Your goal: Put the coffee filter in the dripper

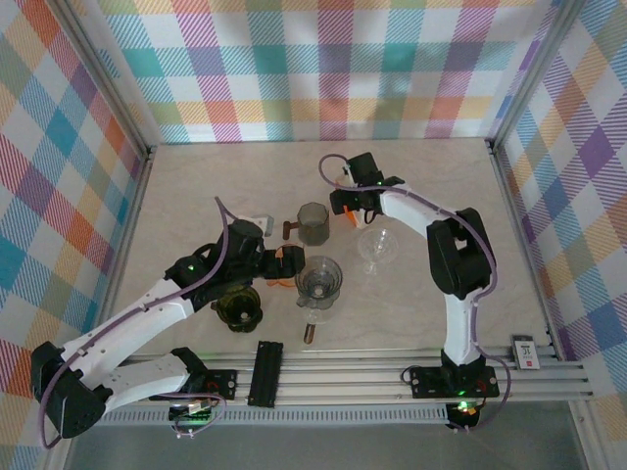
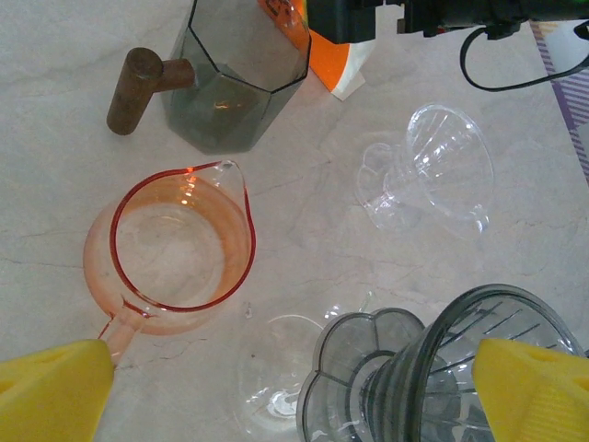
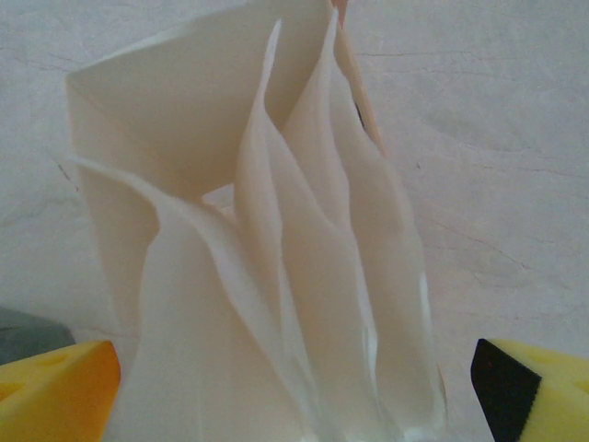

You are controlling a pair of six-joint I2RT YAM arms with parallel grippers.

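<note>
**Both grippers spread wide; paper filters stand between the right one's pads**

Nearest, at the lower right of the overhead view, a small white card lies by the metal rail. It carries dark print, too small to read. No other writing or brand can be made out.

Further in, at centre frame, the left gripper hangs with its yellow pads far apart and nothing pinched. In its wrist view, the grey dripper stands upright at the lower right between the pads. An orange-tinted glass pitcher stands at centre left. A dark green glass piece sits at lower left of centre in the overhead view.

Beyond these, a clear dripper stands upright at the wrist view's upper right. A smoky glass cup with a wooden handle stands at upper left.

Farthest, at upper centre of the overhead view just right of the cup, is the right gripper. It is also wide open. A fanned bunch of white coffee filters stands upright between its pads. The right pad is clear of the paper. Whether the left pad touches it cannot be told.
</note>
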